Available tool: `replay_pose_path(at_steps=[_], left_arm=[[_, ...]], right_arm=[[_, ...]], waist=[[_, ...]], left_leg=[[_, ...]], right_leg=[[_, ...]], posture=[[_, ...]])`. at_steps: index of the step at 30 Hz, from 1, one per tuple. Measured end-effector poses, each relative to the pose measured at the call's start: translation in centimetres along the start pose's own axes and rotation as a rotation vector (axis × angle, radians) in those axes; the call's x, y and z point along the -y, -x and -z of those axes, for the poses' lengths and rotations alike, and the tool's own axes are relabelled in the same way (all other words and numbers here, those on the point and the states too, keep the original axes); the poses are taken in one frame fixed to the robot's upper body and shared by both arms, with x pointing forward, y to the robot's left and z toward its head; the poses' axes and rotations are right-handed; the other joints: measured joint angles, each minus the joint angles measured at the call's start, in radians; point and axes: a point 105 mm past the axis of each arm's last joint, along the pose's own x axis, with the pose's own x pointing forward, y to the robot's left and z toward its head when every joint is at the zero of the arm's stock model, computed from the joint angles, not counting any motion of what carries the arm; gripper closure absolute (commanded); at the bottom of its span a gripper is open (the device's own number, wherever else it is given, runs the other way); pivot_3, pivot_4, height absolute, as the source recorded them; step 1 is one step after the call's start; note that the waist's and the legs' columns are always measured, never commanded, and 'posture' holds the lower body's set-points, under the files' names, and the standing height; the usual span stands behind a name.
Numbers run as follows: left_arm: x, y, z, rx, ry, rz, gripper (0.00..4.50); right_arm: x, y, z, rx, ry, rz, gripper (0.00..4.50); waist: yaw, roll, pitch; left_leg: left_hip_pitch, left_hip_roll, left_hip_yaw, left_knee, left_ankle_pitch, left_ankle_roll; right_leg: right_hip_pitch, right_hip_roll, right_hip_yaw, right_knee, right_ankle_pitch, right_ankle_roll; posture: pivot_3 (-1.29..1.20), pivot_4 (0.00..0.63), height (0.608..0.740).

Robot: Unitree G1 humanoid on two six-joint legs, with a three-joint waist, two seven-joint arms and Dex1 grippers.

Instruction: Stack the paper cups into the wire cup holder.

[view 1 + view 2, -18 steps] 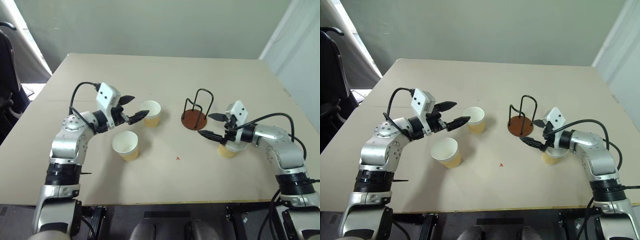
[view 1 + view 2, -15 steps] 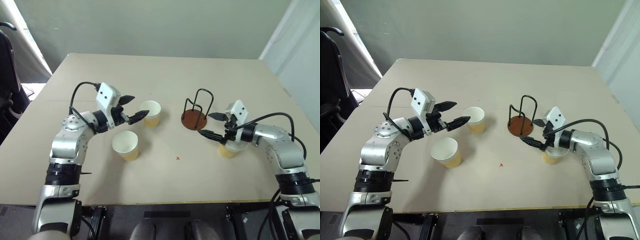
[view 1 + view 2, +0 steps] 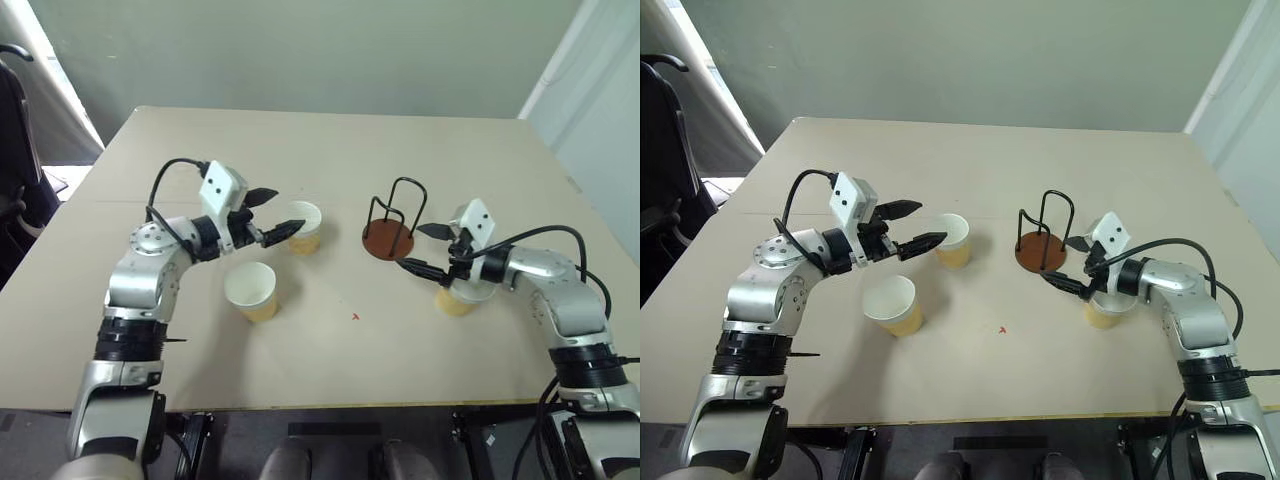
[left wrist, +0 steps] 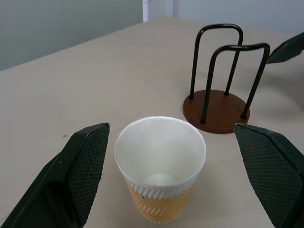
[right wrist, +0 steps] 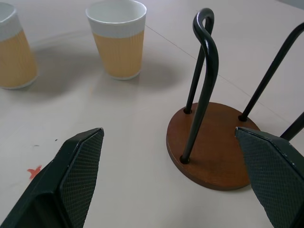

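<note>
Closing on the far paper cup (image 4: pixel 160 168) is my step now, I judge: my left pincer (image 3: pixel 268 213) gapes wide on either side of it, not yet touching. I should squeeze gently below the rim, then carry it to the empty wire cup holder (image 3: pixel 391 225). My right pincer (image 3: pixel 430 248) hangs open beside that holder, above another cup (image 3: pixel 457 298) on the desk (image 3: pixel 330 140); the third cup (image 3: pixel 252 291) stands nearer me.

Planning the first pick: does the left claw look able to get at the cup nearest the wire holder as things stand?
Probably yes. The left claw stands open with that paper cup upright and centred ahead of its fingers. Nothing lies between them, and the wire cup holder stands apart beyond the cup.
</note>
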Motion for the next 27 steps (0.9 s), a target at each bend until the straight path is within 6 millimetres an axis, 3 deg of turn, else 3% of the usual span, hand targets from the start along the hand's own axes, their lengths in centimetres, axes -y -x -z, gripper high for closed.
replay_pose_path(at_steps=[15,27], left_arm=[[0.1,-0.3,-0.4,-0.016,-0.047,0.054,0.03],[0.1,-0.3,-0.4,-0.018,-0.052,0.055,0.03]], right_arm=[[1.2,-2.6,-0.7,0.004,0.053,0.033,0.0],[1.6,-2.6,-0.7,-0.007,0.064,0.04,0.0]], waist=[[0.001,0.0,0.0],[0.001,0.0,0.0]], left_leg=[[-0.001,0.0,-0.001,-0.001,0.0,0.0],[-0.001,0.0,-0.001,-0.001,0.0,0.0]], right_leg=[[-0.001,0.0,0.0,0.0,0.0,0.0],[-0.001,0.0,0.0,0.0,0.0,0.0]], posture=[[0.0,0.15,0.74],[0.0,0.15,0.74]])
